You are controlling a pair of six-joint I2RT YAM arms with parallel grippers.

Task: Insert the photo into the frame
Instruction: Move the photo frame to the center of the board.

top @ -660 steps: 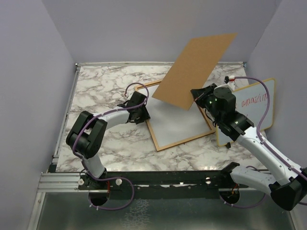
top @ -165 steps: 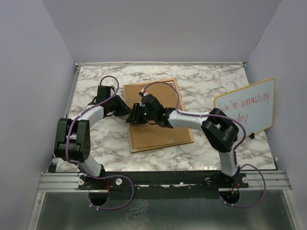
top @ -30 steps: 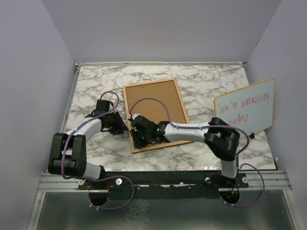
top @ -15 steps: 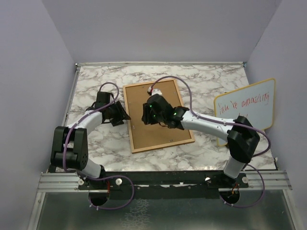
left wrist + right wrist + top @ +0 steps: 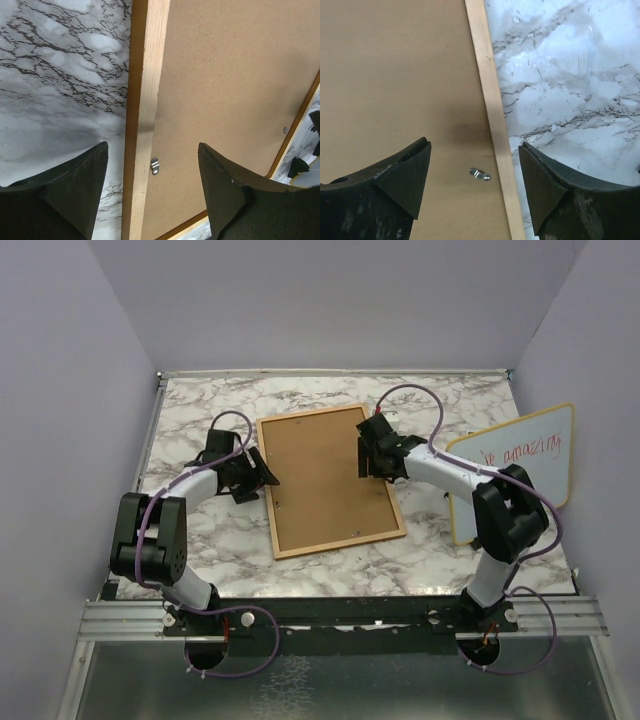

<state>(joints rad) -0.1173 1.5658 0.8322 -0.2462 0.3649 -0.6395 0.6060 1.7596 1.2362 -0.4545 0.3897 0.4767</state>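
Observation:
The frame (image 5: pixel 325 480) lies back side up on the marble table, its brown board inside a thin wooden rim. The photo is hidden. My left gripper (image 5: pixel 262 478) stands open at the frame's left rim. In the left wrist view its jaws (image 5: pixel 152 146) straddle the pale rim (image 5: pixel 145 100), with a small metal clip (image 5: pixel 155 166) between them. My right gripper (image 5: pixel 368 455) stands open over the right rim. Between its jaws (image 5: pixel 474 145), the right wrist view shows the board (image 5: pixel 395 75), a metal clip (image 5: pixel 480 174) and the rim (image 5: pixel 492 100). Neither gripper holds anything.
A yellow-rimmed whiteboard (image 5: pixel 520 465) with red handwriting leans against the right wall, close behind the right arm's elbow. Lilac walls close in the table on three sides. A metal rail (image 5: pixel 330 618) runs along the near edge.
The right gripper has swept from the frame's near left corner across the board to the right rim. Both grippers have opened wider. The left gripper has shifted slightly up along the left rim.

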